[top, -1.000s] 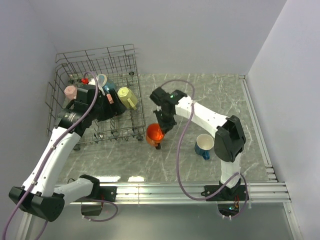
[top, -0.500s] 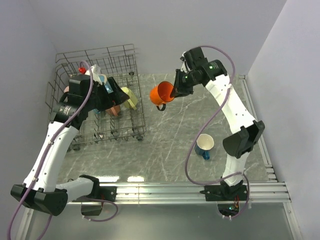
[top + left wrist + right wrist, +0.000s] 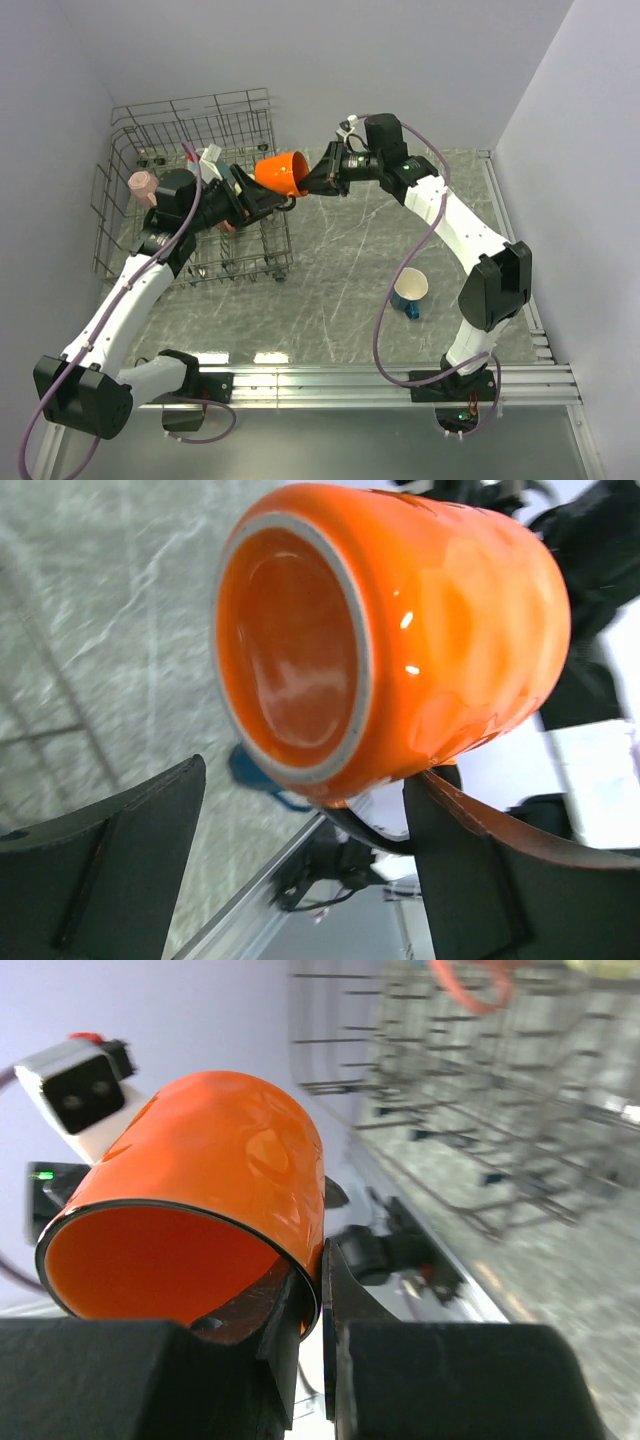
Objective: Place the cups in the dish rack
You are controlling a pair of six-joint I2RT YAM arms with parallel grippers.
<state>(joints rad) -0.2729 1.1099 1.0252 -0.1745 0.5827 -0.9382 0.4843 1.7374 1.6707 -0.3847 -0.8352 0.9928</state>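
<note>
Grey marbled tabletop (image 3: 330,285), pale walls. The right gripper (image 3: 320,180) pinches the rim of the orange mug (image 3: 282,172), one finger inside and one outside. It holds the mug sideways in the air, at the right edge of the dish rack (image 3: 200,120), base pointing at the left gripper (image 3: 268,203). Reads as a handover: the rim grip leaves the body free for the other claw. Left jaws are wide, straddling the mug's base. One pad may be touching; can't tell from the wrist view. In the rack: a pink mug (image 3: 143,186) on the left side, with possibly more hidden behind the left arm. A blue mug (image 3: 410,290) stands upright on the table, well apart from the rack, not loaded yet.
</note>
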